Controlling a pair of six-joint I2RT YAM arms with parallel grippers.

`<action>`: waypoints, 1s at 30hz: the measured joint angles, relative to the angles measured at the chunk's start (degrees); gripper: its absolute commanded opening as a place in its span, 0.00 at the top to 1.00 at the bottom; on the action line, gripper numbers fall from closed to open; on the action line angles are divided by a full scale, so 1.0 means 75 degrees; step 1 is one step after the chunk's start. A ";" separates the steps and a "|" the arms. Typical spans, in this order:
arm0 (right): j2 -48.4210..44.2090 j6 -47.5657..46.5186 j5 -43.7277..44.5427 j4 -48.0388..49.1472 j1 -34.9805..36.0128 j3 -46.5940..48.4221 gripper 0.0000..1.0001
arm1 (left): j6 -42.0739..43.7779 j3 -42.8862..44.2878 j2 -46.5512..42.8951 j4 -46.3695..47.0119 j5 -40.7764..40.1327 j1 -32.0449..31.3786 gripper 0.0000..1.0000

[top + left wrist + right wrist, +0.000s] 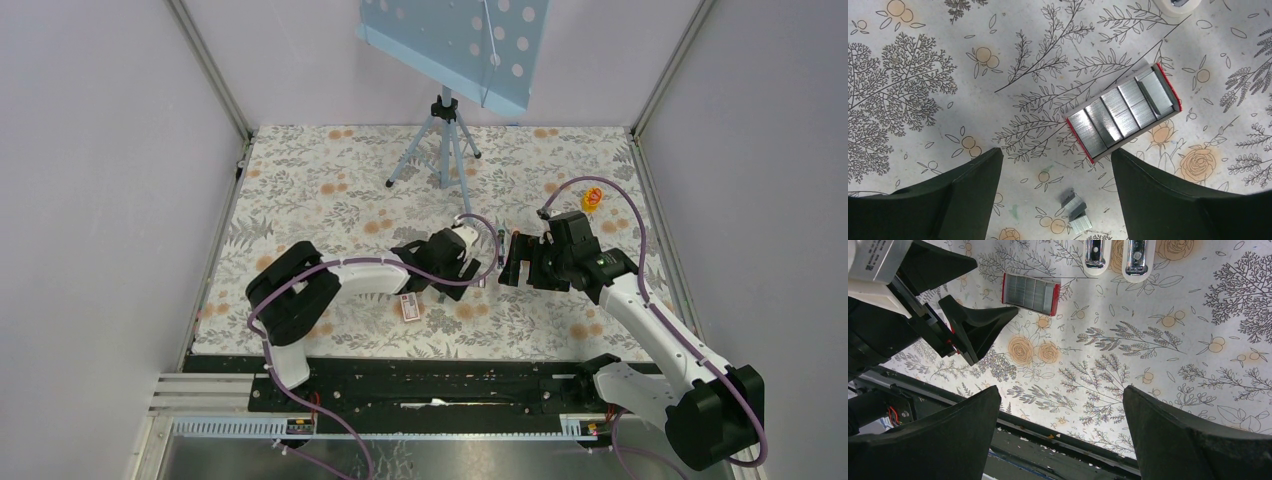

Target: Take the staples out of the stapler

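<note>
Two short silvery pieces of staples (pixel 1075 210) lie loose on the flowered cloth, between and just below my left gripper's (pixel 1055 152) wide-open fingers, touching neither. The stapler (pixel 1138 255) shows at the top edge of the right wrist view as two pale halves with grey metal insides, lying side by side; a pale corner of it (pixel 1178 5) also shows in the left wrist view. My right gripper (pixel 1060 390) hangs open and empty above the cloth's middle. In the top view both grippers, left (pixel 480 270) and right (pixel 510 262), face each other at the cloth's middle.
An open red-edged tray of staple strips (pixel 1124 112) lies just beyond the left fingers. A small red-and-white box (pixel 408 308) sits near the left arm. A yellow-orange round object (pixel 592 198) is at the far right. A tripod (pixel 445 140) with a blue board stands at the back.
</note>
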 measured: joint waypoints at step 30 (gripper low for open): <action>0.0050 0.0251 -0.0003 0.0163 0.0000 -0.0050 0.00 | -0.1454 -0.0315 -0.0761 -0.1294 0.0985 0.0137 0.38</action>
